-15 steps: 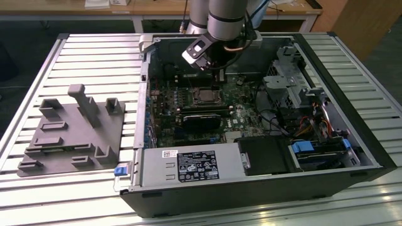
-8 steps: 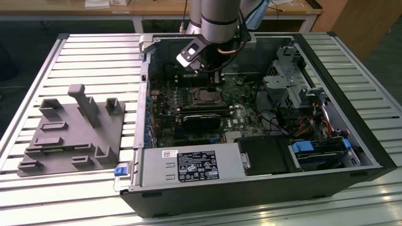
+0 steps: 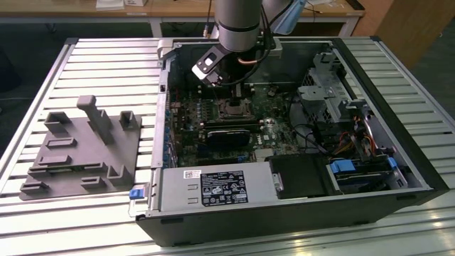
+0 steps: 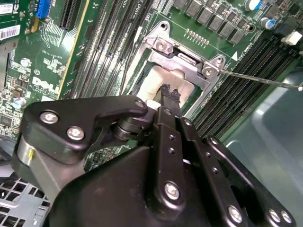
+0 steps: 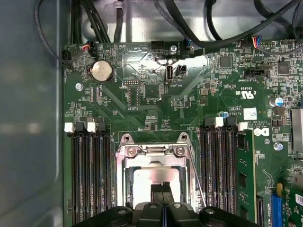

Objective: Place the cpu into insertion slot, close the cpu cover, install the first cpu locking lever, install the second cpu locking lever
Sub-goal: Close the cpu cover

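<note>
- The black 2-finger gripper [image 5: 162, 188] is lowered into the open black computer case [image 3: 284, 226], over the green motherboard [image 5: 156, 94]. Its fingers are pressed together with nothing between them.
- The small flat square cpu [image 5: 147, 177], with its pale silver-beige face, lies flat in the square dark insertion slot [image 3: 221, 111], directly under the fingertips. Contact cannot be determined.
- The thin square silver cpu cover [image 5: 154, 161] appears lowered, and the cpu face shows through its cut-out.
- 1 thin steel wire lever [image 4: 260, 79] slants away from the socket corner, above the long black memory slots [image 4: 251, 61].
- The case rests on a slatted aluminium table [image 3: 106, 64]. A grey moulded fixture tray [image 3: 78, 154] lies at the exterior view's left.
</note>
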You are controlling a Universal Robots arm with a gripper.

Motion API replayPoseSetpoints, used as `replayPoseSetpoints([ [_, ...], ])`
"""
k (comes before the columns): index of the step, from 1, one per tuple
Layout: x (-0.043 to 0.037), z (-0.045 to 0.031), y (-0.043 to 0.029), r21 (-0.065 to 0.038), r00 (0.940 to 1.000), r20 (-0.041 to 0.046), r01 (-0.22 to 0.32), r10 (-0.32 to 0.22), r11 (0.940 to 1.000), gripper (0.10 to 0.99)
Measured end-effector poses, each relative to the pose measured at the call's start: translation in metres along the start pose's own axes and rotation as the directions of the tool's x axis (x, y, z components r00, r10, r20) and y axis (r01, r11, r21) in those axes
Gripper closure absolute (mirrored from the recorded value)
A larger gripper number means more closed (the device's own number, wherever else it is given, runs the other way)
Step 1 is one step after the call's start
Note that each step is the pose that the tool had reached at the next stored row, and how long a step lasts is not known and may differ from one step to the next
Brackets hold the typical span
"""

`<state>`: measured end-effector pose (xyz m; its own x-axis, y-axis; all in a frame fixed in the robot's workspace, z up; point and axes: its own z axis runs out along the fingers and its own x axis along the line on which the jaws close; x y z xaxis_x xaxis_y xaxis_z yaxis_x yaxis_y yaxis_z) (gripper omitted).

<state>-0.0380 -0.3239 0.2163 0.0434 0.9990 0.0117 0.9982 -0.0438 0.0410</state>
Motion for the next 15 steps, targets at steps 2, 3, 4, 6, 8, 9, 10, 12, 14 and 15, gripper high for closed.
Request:
replayPoseSetpoints([
  [2,0.0,0.0,0.0,0.0,1.0,-0.0001,0.008,-0.008,1.0,0.98],
  [3,0.0,0.0,0.0,0.0,0.9998,-0.0006,0.02,-0.02,0.9998,0.98],
  [4,0.0,0.0001,-0.0001,0.0,0.9994,-0.0012,0.034,-0.034,0.9994,0.98],
  [6,0.0,0.0001,0.0,0.001,0.9976,-0.0021,0.069,-0.069,0.9976,0.98],
  [8,0.0,0.0001,0.0,0.001,0.9945,-0.002,0.105,-0.105,0.9945,0.98],
  [9,0.0,0.0001,-0.0001,0.001,0.9923,-0.0019,0.124,-0.124,0.9923,0.98],
  [10,0.0,0.0001,0.0,0.002,0.9899,-0.0019,0.142,-0.142,0.9899,0.98],
  [12,0.0,0.0002,0.0,0.002,0.9841,-0.0017,0.178,-0.178,0.9841,0.98],
  [14,0.0,0.0002,0.0,0.002,0.9771,-0.0016,0.213,-0.213,0.9771,0.98],
  [15,0.0,0.0002,0.0,0.002,0.9731,-0.0015,0.23,-0.23,0.9731,0.98],
])
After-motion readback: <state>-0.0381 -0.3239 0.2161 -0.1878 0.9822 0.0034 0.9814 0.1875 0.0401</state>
